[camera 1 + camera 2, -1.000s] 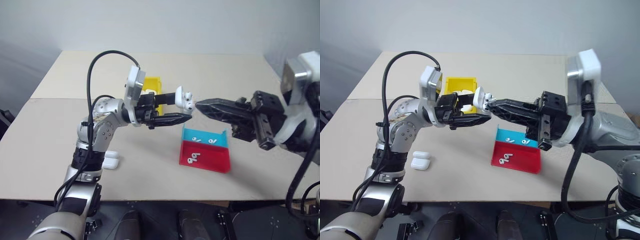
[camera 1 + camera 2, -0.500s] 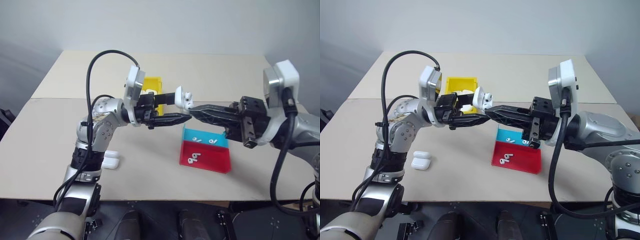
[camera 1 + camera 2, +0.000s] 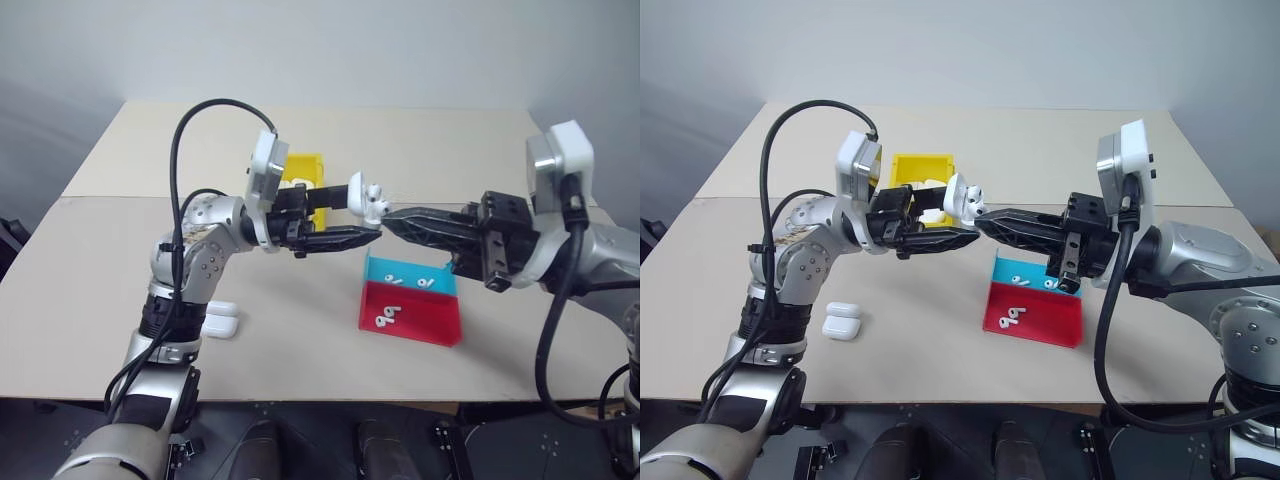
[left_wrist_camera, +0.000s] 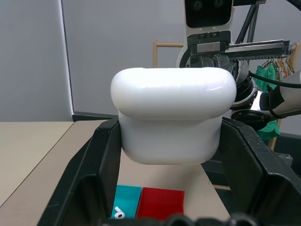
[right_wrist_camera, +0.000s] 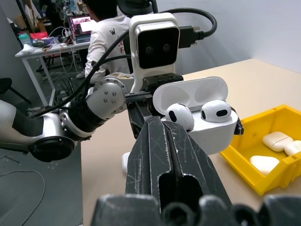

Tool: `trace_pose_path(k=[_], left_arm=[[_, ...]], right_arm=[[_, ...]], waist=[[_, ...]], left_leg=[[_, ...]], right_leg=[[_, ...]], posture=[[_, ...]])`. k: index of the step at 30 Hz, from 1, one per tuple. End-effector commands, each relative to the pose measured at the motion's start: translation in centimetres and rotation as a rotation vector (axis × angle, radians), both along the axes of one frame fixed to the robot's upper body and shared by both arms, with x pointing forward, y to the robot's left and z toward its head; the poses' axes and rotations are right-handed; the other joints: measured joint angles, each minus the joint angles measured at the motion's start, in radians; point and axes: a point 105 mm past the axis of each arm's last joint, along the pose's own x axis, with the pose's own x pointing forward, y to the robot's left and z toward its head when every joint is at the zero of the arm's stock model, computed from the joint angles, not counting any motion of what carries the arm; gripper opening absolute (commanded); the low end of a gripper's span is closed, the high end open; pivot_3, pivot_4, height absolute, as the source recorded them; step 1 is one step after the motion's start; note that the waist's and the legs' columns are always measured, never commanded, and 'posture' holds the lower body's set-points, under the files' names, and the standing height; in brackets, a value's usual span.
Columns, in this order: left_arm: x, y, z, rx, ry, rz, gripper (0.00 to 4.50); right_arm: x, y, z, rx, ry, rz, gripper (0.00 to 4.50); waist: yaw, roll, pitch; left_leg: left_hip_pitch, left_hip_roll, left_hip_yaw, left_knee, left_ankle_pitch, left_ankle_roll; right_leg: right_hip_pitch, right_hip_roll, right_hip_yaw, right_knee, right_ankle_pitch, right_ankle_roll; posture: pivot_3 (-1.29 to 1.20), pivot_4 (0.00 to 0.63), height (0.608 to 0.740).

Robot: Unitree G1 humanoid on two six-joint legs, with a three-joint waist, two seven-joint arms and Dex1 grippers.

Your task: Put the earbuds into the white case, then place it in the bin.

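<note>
White case (image 5: 197,113) sits clamped in the left gripper (image 3: 345,215), held up over the table's middle, lid open, both earbuds (image 5: 215,111) seated. Right gripper (image 3: 392,217), jaws closed and empty, has swung in from a second ago, tips at the case. Probably lid-closing next; yellow bin (image 3: 908,170) waits near the far edge.

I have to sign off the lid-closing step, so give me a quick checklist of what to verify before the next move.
1. White case clamped in left gripper: ok.
2. Both earbuds seated in the case: ok.
3. Lid shut: not ok, it stands open.
4. Right gripper shut, tips at the case: ok.
5. Yellow bin has room: cannot tell; white cases already lie in it.
</note>
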Motion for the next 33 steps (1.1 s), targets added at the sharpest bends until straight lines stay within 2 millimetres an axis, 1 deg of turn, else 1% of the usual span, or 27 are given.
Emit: trace_pose_path(k=[1,17,33], left_arm=[[-0.86,-0.10,1.33,-0.016,-0.066,-0.024,2.78],[-0.82,-0.12,1.54,-0.027,-0.068,-0.027,2.78],[-1.03,0.00,1.36,-0.020,-0.065,-0.036,2.78]], right_arm=[[-0.50,-0.16,0.90,0.023,-0.049,0.003,0.02],[-1.02,-0.15,0.78,0.016,-0.056,0.029,0.02],[-0.57,-0.85,0.92,0.018,-0.060,0.006,0.02]], waist=[[0.000,0.000,0.000],[0.000,0.000,0.000],[0.000,0.000,0.000]], left_leg=[[0.000,0.000,0.000,0.000,0.000,0.000],[0.000,0.000,0.000,0.000,0.000,0.000],[0.000,0.000,0.000,0.000,0.000,0.000]], right_leg=[[0.000,0.000,0.000,0.000,0.000,0.000],[0.000,0.000,0.000,0.000,0.000,0.000],[0.000,0.000,0.000,0.000,0.000,0.000]], posture=[[0.00,0.150,0.740],[0.00,0.150,0.740],[0.00,0.150,0.740]])
